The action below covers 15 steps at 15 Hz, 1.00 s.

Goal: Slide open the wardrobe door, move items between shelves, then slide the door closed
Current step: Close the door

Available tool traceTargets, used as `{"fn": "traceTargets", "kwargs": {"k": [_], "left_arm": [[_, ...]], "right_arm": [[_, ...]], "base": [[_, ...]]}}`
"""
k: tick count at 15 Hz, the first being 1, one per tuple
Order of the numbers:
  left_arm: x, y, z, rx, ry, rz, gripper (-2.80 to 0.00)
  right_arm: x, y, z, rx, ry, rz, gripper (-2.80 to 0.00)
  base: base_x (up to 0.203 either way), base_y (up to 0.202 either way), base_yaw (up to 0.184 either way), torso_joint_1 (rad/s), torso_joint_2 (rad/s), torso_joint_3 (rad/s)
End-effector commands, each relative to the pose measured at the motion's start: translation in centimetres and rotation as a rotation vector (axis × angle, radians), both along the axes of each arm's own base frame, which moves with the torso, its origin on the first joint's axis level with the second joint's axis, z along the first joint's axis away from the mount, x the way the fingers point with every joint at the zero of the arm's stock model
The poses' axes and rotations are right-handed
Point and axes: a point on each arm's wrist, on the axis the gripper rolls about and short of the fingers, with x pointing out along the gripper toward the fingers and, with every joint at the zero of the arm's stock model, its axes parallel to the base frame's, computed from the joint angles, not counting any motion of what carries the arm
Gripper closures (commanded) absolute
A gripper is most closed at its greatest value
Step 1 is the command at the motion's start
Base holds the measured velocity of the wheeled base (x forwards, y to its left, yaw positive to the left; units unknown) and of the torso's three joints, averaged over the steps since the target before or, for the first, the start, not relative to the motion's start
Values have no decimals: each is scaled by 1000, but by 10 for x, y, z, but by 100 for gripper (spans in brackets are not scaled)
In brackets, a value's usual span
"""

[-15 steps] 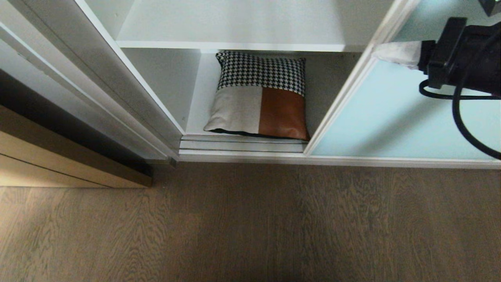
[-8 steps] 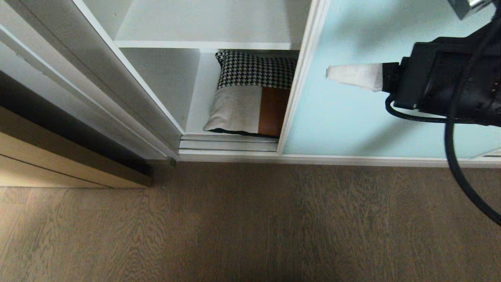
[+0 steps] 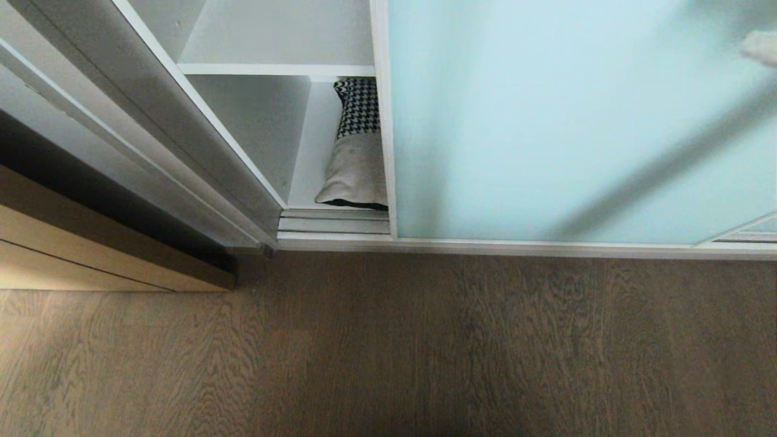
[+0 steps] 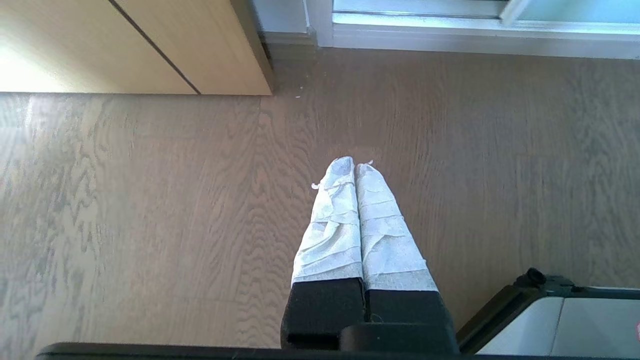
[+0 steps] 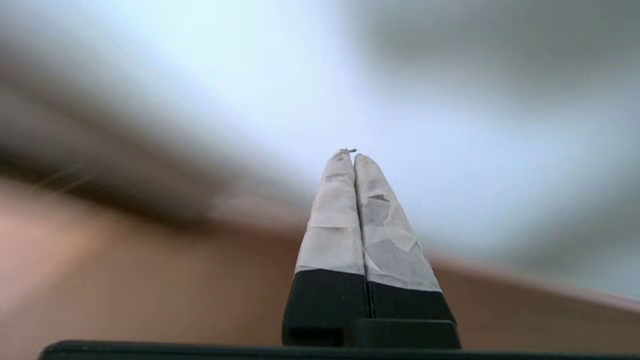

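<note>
Frosted aqua glass is filling the head view from centre to 3 o'clock: one sliding wardrobe door [image 3: 546, 121], leaving a narrow gap at 11 o'clock; one houndstooth-and-beige item [image 3: 358, 152] is lying on the lower of two shelves [image 3: 276, 69]; the right gripper [image 5: 354, 157] is pointing at the glass, fingers pressed together; the left gripper [image 4: 354, 165] is hanging over the wooden floor [image 4: 150, 200], likewise pinched together, empty.

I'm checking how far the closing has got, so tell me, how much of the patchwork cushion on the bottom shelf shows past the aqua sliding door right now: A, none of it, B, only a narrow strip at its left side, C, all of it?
B: in the head view the sliding door covers most of the cushion, leaving only a houndstooth and beige strip in the remaining gap.
</note>
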Motion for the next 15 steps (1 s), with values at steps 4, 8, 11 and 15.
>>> {"fn": "traceTargets", "kwargs": {"k": [4,8,11,15], "left_arm": [[0,0,0,0,2,0,0],[0,0,0,0,2,0,0],[0,0,0,0,2,0,0],[0,0,0,0,2,0,0]], "right_arm": [[-50,-61,23,-44,-151,-671,0],[-65,-90,29,-146,-153,-1108,0],[-50,-137,30,-163,-70,-1320,0],[-32,-213,27,-158,7,-1476,0]], "base": [[0,0,0,0,0,0],[0,0,0,0,0,0],[0,0,0,0,0,0],[0,0,0,0,0,0]]}}
